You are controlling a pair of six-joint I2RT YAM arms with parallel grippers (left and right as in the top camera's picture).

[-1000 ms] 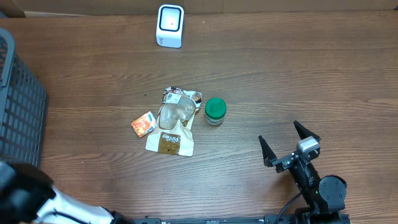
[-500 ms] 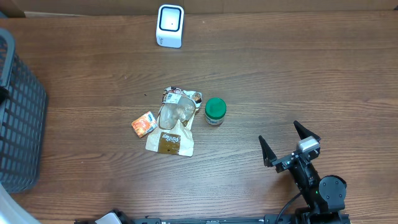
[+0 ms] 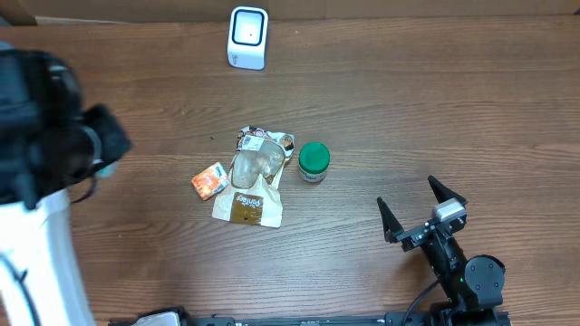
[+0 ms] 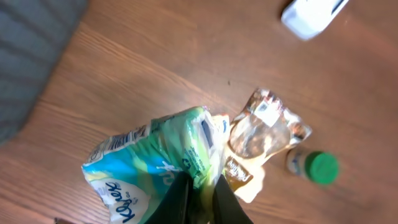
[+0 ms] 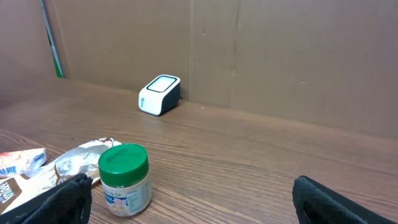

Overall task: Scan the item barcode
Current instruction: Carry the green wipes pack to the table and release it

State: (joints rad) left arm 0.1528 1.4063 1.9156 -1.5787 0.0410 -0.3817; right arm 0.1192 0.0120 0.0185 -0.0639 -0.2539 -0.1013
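My left gripper [image 4: 200,190] is shut on a blue, green and white Kleenex tissue pack [image 4: 149,162], held high above the table's left side. In the overhead view that arm [image 3: 50,127] is a large dark blur, with a teal sliver of the pack [image 3: 109,168] at its edge. The white scanner [image 3: 247,37] stands at the table's far edge and also shows as scanner [image 4: 311,14] and scanner [image 5: 159,94]. My right gripper [image 3: 421,214] rests open near the front right, with nothing between its fingers [image 5: 68,196].
A green-lidded jar [image 3: 314,162], a clear-and-brown pouch [image 3: 254,181] and a small orange packet [image 3: 209,180] lie together mid-table. The jar [image 5: 125,179] stands just ahead of my right gripper's left finger. A dark mesh basket [image 4: 31,50] sits at the left.
My left arm has risen from the lower left into the overhead view, carrying the tissue pack, and now covers the basket. The right arm and the table items have not moved.
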